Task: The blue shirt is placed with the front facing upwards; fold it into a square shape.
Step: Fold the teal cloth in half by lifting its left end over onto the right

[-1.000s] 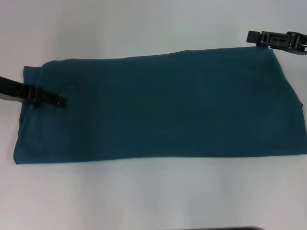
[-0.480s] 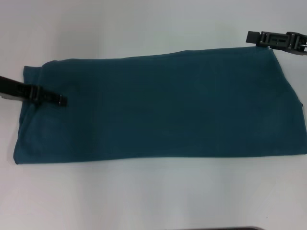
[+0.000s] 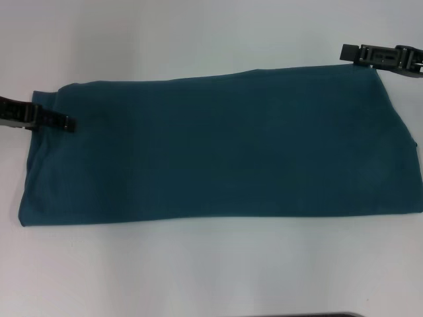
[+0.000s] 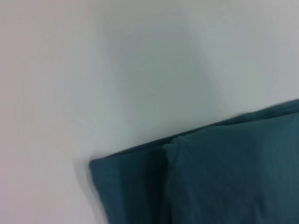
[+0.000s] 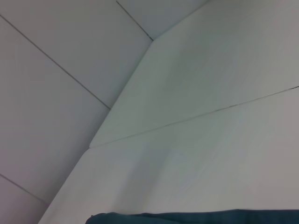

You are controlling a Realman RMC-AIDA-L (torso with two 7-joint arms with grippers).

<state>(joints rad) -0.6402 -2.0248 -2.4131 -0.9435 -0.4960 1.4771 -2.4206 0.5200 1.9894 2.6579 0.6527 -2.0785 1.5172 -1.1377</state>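
The blue shirt (image 3: 225, 145) lies flat on the white table as a long teal band with its plain side up, and no lettering shows. My left gripper (image 3: 66, 123) reaches in from the left and hangs over the shirt's left end near its far corner. My right gripper (image 3: 345, 51) sits just beyond the shirt's far right corner, over bare table. The left wrist view shows a layered corner of the shirt (image 4: 224, 177). In the right wrist view only a strip of the shirt's edge (image 5: 196, 218) shows.
The white table (image 3: 198, 39) surrounds the shirt on all sides. A dark edge (image 3: 304, 315) shows at the bottom of the head view. Table seams and an edge (image 5: 154, 39) appear in the right wrist view.
My left gripper has drawn back to the left and toward the far side, from deeper over the shirt to its left edge. The right gripper and the shirt have stayed put.
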